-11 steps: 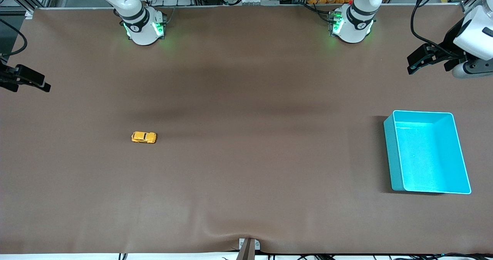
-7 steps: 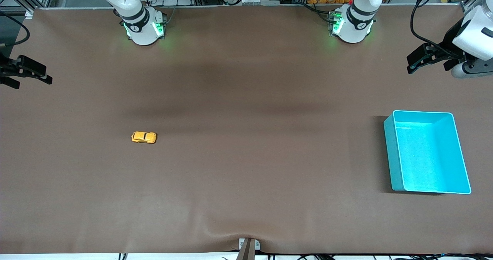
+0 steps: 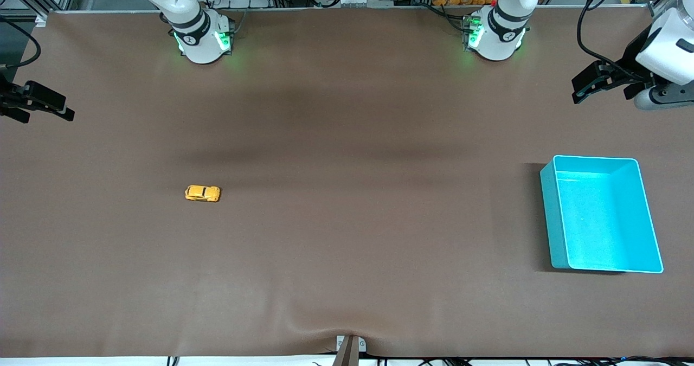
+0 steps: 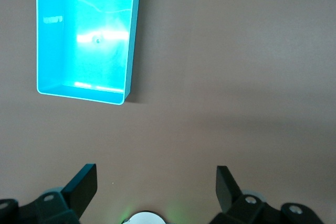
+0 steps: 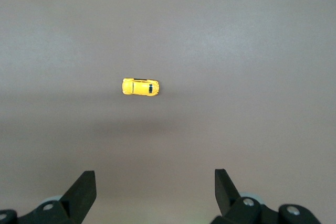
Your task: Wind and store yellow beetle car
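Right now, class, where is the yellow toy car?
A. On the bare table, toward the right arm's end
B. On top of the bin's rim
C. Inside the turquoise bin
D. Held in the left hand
A: the toy car sits alone on the table, well apart from the bin.

The front camera looks down from high across the bench (image 3: 347,138), facing both arm bases. Each wrist camera looks straight down from well above. The front and left wrist views share the turquoise bin (image 3: 602,214); the front and right wrist views share the yellow beetle car (image 5: 140,87).

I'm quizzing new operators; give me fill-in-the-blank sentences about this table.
The yellow beetle car sits on the ____.
The turquoise bin holds ____.
Both pincers, left pincer and right pincer, are ____.
The car lies toward the ____ arm's end.

Missing: table; nothing; open; right
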Robot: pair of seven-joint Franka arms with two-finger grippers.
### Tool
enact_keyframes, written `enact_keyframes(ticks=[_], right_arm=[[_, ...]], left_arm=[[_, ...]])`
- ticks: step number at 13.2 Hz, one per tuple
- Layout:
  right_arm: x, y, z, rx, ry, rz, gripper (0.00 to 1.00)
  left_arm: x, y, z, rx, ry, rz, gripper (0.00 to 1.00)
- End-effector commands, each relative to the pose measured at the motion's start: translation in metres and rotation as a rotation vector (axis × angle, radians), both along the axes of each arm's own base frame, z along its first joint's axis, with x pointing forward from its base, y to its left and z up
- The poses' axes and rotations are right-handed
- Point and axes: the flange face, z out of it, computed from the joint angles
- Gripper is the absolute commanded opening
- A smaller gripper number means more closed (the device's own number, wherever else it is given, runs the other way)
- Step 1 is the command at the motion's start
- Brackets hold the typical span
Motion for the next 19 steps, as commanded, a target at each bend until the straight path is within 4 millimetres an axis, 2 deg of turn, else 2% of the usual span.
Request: enact_keyframes(ticks=[1,4,7,10,11,14,19], right_arm=[[-0.003,0.012,0.000,0.010,-0.010,-0.004,1.00],[-0.007,0.024,0.001,-0.010,0.008,0.026,1.00],[-0.004,0.024,-0.021,-0.009,0.003,0.017,1.00],[-0.020,0.024,-0.038,-0.002,-0.054,0.008,1.00],[-0.018,0.023,-0.038,-0.004,-0.054,0.007,1.00],[-0.021,0.023,-0.032,-0.009,-0.029,0.005,1.00],[-0.039,0.018,0.001,-0.036,-0.017,0.005,1.00]], left_arm=[[-0.001,-0.002,-0.001,-0.009,0.010,-0.017,1.00],[-0.001,0.001,0.001,-0.012,0.003,-0.011,1.00],[0.003,-0.005,0.001,-0.020,-0.022,-0.015,1.00],[0.005,-0.006,-0.003,-0.020,-0.015,-0.016,1.00],[0.005,-0.006,-0.004,-0.019,-0.013,-0.015,1.00],[0.009,-0.001,-0.005,-0.020,-0.012,-0.009,1.00],[0.009,0.001,-0.006,-0.018,-0.010,-0.007,1.00]])
